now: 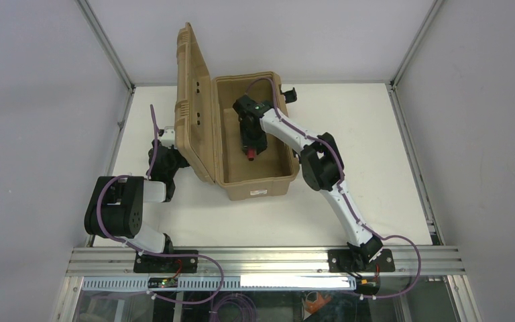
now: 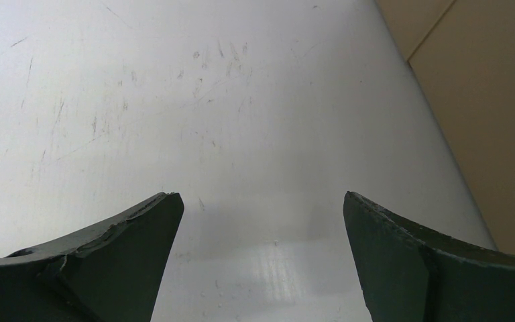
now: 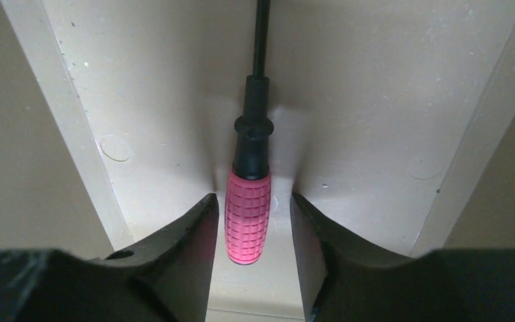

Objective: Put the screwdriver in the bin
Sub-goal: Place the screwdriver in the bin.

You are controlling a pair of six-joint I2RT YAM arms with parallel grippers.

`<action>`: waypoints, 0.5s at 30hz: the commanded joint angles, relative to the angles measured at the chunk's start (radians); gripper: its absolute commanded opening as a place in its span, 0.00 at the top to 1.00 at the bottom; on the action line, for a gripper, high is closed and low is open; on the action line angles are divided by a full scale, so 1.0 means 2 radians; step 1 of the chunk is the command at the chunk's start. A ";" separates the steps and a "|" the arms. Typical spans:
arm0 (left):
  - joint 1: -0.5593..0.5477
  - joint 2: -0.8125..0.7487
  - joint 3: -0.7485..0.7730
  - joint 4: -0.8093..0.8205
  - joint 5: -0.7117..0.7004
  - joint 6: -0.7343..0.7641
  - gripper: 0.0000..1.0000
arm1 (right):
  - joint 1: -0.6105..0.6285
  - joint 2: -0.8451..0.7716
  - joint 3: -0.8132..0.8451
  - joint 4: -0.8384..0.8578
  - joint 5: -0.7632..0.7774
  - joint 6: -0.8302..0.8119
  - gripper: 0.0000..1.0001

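Right tool (image 3: 248, 201): it is reaching down into the open bin (image 1: 251, 182). Its fingers (image 3: 188, 235) are standing only slightly apart, and a thin gap is showing on each side of the handle, so they are not pressing on anything.
Screwdriver (image 3: 250, 157): it is sitting inside the bin, against the tan inner surface. Its pink ribbed handle is lying between the right tool's fingers, and its dark shaft is pointing away from them.
Left tool (image 2: 261, 201): it is hanging over the bare white tabletop (image 2: 174, 100) with its fingers spread wide, and it is holding nothing. A tan surface is showing at the right edge of its wrist view.
Bin: it is standing on the tabletop. Its ribbed lid (image 1: 194, 100) is standing raised on the left side, and a small white label (image 1: 259, 192) is facing the arm bases.
Left arm (image 1: 117, 208): it is bending around beside the raised lid, outside the bin.
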 commanded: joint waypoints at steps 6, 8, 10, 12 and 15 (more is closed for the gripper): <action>0.003 -0.015 -0.001 0.019 0.011 -0.005 0.01 | -0.001 -0.040 0.015 -0.014 0.003 -0.009 0.42; 0.003 -0.014 -0.001 0.019 0.011 -0.005 0.01 | -0.001 -0.049 0.022 -0.018 0.001 -0.012 0.39; 0.003 -0.014 -0.001 0.019 0.011 -0.005 0.01 | -0.001 -0.058 0.031 -0.021 -0.001 -0.016 0.35; 0.003 -0.014 -0.001 0.019 0.011 -0.005 0.01 | -0.001 -0.066 0.041 -0.025 -0.005 -0.020 0.30; 0.003 -0.014 -0.001 0.019 0.011 -0.005 0.01 | -0.001 -0.077 0.056 -0.030 -0.010 -0.025 0.25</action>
